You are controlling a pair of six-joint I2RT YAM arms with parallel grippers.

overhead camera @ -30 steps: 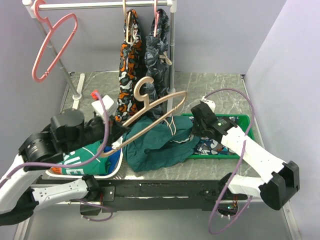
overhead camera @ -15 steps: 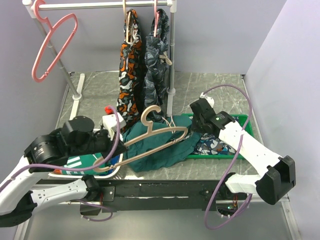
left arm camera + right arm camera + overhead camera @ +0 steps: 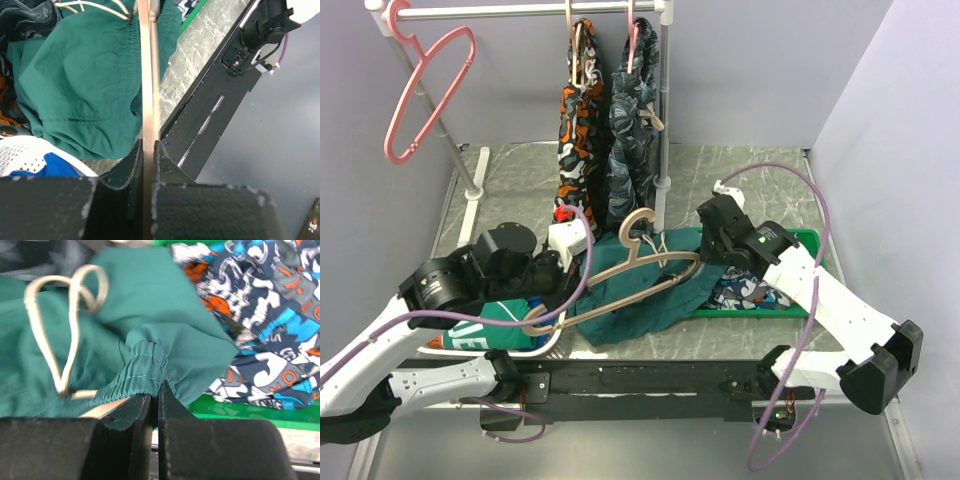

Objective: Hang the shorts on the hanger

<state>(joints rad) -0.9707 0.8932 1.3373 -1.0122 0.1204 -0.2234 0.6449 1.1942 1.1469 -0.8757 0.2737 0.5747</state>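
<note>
Two containers sit on the counter [image 3: 740,170]. At the left is a white perforated basket [image 3: 553,333], holding a brighter green garment with white lettering [image 3: 470,327] and something blue [image 3: 56,167]. At the right is a green tray [image 3: 806,238], in which lies a navy garment printed in blue, orange and white [image 3: 270,340].

The shorts [image 3: 645,300] are heaped between the two. Their left part reaches the basket's rim and their right part spreads over the tray's left end, touching the printed garment. A pale drawstring [image 3: 50,340] loops across the teal fabric.

The right end effector [image 3: 155,390] has its jaws pinched nearly together on the gathered elastic waistband of the shorts, just above the tray's near wall.

The left end effector [image 3: 148,151] is clamped on a straight bar of the hanger [image 3: 632,272], the bar filling the narrow gap between its fingers [image 3: 127,165]. The hanger slants across the top of the shorts, its low end by the basket and its hook up near the rack's post.

Behind, on the rack [image 3: 520,11], hang a pink hanger [image 3: 425,90], orange camouflage shorts [image 3: 578,140] and grey camouflage shorts [image 3: 630,130].
</note>
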